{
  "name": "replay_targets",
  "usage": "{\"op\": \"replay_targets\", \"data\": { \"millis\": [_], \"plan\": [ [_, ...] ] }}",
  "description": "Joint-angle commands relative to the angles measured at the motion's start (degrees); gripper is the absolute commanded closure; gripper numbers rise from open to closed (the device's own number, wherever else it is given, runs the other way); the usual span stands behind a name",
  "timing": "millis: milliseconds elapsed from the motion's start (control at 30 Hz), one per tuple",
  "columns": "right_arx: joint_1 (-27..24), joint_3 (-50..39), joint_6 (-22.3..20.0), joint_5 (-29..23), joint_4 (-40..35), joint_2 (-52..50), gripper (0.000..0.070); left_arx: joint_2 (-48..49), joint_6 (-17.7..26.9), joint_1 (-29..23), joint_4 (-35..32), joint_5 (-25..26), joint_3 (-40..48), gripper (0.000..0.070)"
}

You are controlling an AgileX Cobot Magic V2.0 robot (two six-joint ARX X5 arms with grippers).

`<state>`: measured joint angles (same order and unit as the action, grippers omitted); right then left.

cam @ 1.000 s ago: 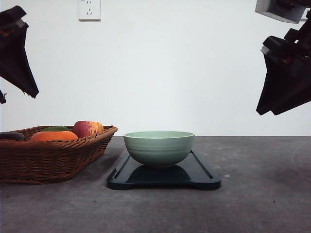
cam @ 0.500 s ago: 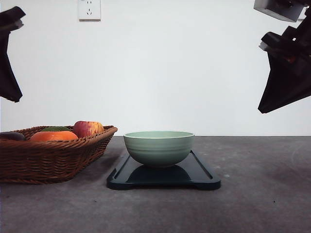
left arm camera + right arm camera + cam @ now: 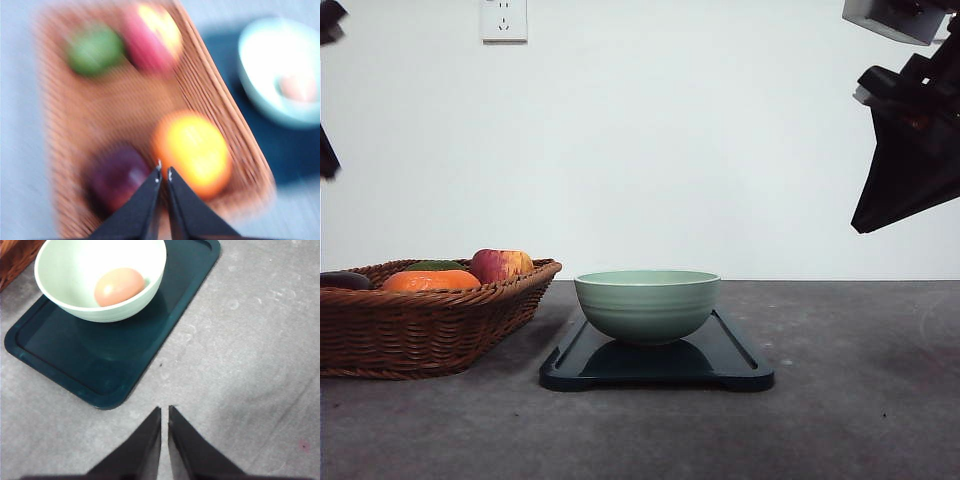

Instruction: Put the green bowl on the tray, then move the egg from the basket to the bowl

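Egg in the bowl, bowl on the tray, tray mid-table. Basket just left of the tray, holding an apple at its back right and an orange in front of that.

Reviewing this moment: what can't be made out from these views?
- Egg: in the front view the green bowl's wall hides it.
- Basket contents: the left wrist view is motion-blurred, so the fruit are only colour patches.
- Left gripper: cut off by the front view's edge.
- Tray: its far corner is cut off by the right wrist view's edge.
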<state>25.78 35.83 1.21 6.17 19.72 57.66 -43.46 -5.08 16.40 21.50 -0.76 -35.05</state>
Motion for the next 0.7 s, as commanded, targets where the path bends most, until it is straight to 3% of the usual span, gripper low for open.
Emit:
{"op": "replay_targets", "data": {
  "millis": [0, 167, 333, 667],
  "plan": [
    [0.3, 0.1, -0.4, -0.2, -0.7, 0.3, 0.0683, 1.8, 1.0, -2.1, -4.0, 1.1, 1.3, 0.0687],
    [0.3, 0.1, -0.4, -0.2, -0.7, 0.3, 0.0683, 10.1, 1.0, -9.4, -11.2, 5.8, 7.5, 0.0687],
    [0.3, 0.1, -0.4, -0.2, -0.7, 0.3, 0.0683, 19.6, -0.3, -14.5, -13.9, 5.9, 16.2, 0.0688],
    [0.3, 0.1, -0.4, -0.2, -0.7, 0.3, 0.0683, 37.7, -2.7, -17.2, -13.7, 5.1, 29.8, 0.0687]
  ]
}}
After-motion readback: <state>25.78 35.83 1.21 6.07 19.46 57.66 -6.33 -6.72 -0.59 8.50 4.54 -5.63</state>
